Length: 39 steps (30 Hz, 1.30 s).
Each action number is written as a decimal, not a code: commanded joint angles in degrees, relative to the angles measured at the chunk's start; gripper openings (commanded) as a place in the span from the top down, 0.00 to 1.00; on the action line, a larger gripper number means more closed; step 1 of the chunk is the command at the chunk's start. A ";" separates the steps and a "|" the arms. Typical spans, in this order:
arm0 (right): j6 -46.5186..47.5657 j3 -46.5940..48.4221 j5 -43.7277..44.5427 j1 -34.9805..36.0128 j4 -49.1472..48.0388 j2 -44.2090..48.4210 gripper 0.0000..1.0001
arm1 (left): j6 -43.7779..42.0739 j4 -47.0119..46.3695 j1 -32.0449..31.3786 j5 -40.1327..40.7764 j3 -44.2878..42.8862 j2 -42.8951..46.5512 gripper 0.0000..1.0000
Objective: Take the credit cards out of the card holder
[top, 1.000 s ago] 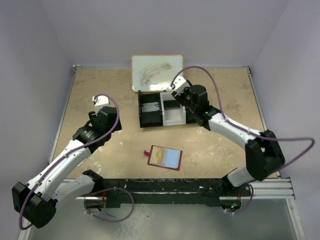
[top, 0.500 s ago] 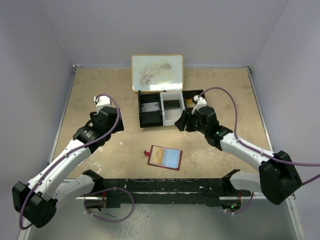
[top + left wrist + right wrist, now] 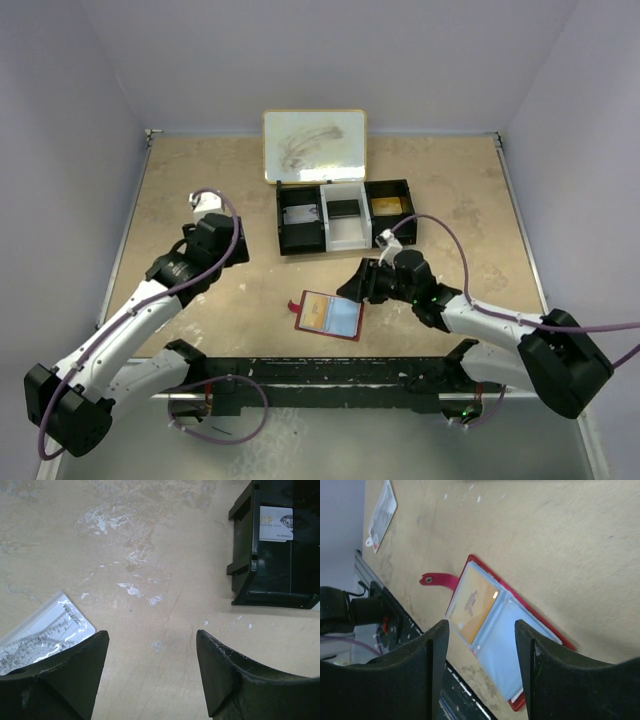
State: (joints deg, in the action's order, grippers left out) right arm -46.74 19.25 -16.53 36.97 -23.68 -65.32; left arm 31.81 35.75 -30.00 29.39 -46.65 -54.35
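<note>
The red card holder [image 3: 328,316] lies open on the table near the front rail, its side tab [image 3: 440,579] pointing left. In the right wrist view the card holder [image 3: 540,622] shows pale blue sleeves, with an orange card [image 3: 472,605] in one of them. My right gripper [image 3: 354,287] hangs open and empty just above the holder's right edge; in its own view the gripper [image 3: 481,625] frames the sleeves. My left gripper [image 3: 238,252] is open and empty over bare table; in its own view the gripper [image 3: 152,636] stands left of the black tray.
A black three-compartment tray [image 3: 300,243] stands behind the holder with a card in each compartment, a gold one [image 3: 388,206] on the right. Its corner [image 3: 245,565] shows a white card [image 3: 275,523]. A whiteboard [image 3: 314,146] lies behind. A clear plastic bag [image 3: 45,635] lies by my left fingers.
My right gripper has come from over the tray's right compartment toward the near side, down to the card holder. A gold card now shows in that compartment. The left arm has not moved.
</note>
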 commanded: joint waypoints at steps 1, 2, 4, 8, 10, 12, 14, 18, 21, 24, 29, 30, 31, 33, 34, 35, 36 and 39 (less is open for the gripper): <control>-3.55 0.80 0.20 4.06 -4.06 -1.72 0.42 | -1.66 -3.76 0.12 -4.04 0.81 1.26 0.33; -4.07 0.87 0.90 4.81 -4.21 -2.27 0.42 | -1.94 -4.29 0.12 -5.78 0.92 1.01 0.34; -5.74 0.48 1.33 5.80 -6.01 -3.47 0.43 | -2.36 -5.28 0.07 -9.85 1.05 0.30 0.36; -8.64 -0.63 1.88 7.36 -10.10 -5.44 0.44 | -1.40 -9.80 -2.21 -20.42 2.48 -0.68 0.43; -9.58 -0.78 2.34 7.85 -10.33 -6.22 0.45 | 2.59 -12.59 -9.86 -20.41 3.11 -1.92 0.43; -10.31 -1.35 3.05 8.40 -10.44 -6.27 0.46 | 6.55 -15.31 -18.09 -15.92 3.35 -3.98 0.43; -11.15 -2.14 3.54 8.93 -11.07 -5.87 0.46 | 10.78 -17.41 -23.34 -12.68 3.98 -6.49 0.43; -13.47 -3.96 6.01 10.16 -11.23 -4.36 0.51 | 14.98 -21.22 -28.51 -8.72 6.04 -11.05 0.43; -16.89 -7.74 9.34 11.00 -13.62 -1.65 0.52 | 16.00 -22.03 -30.10 -7.37 6.18 -13.88 0.45; -17.53 -8.84 9.83 11.02 -13.37 0.35 0.53 | 16.34 -21.78 -31.03 -7.32 5.79 -16.82 0.48; -16.98 -8.25 9.34 11.23 -12.42 0.38 0.53 | 17.33 -23.38 -33.27 -7.91 6.15 -20.77 0.53; -17.06 -8.14 9.21 11.35 -12.56 0.14 0.53 | 17.66 -23.56 -33.67 -7.89 6.14 -21.44 0.54; -17.02 -8.02 9.05 11.49 -12.76 -0.13 0.53 | 18.01 -23.47 -34.03 -7.75 6.06 -21.92 0.55; -16.72 -7.70 8.60 11.86 -14.00 -0.68 0.53 | 19.19 -23.18 -34.29 -7.05 6.24 -22.58 0.56; -16.72 -7.52 8.48 12.03 -14.56 -1.02 0.53 | 19.85 -23.18 -34.33 -6.53 6.59 -22.57 0.56; -16.73 -7.36 8.39 12.25 -15.08 -1.30 0.53 | 20.44 -23.32 -34.34 -6.08 6.98 -22.54 0.57; -16.65 -7.11 8.29 12.48 -15.51 -1.78 0.53 | 21.12 -23.31 -34.34 -5.45 7.48 -22.42 0.58; -16.29 -5.99 8.18 13.00 -15.44 -3.29 0.53 | 22.84 -23.69 -34.34 -3.92 9.36 -21.85 0.60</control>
State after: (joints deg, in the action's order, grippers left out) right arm -62.85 10.39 -8.54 49.21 -36.03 -67.20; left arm 51.07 13.98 -64.20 22.00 -39.35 -77.14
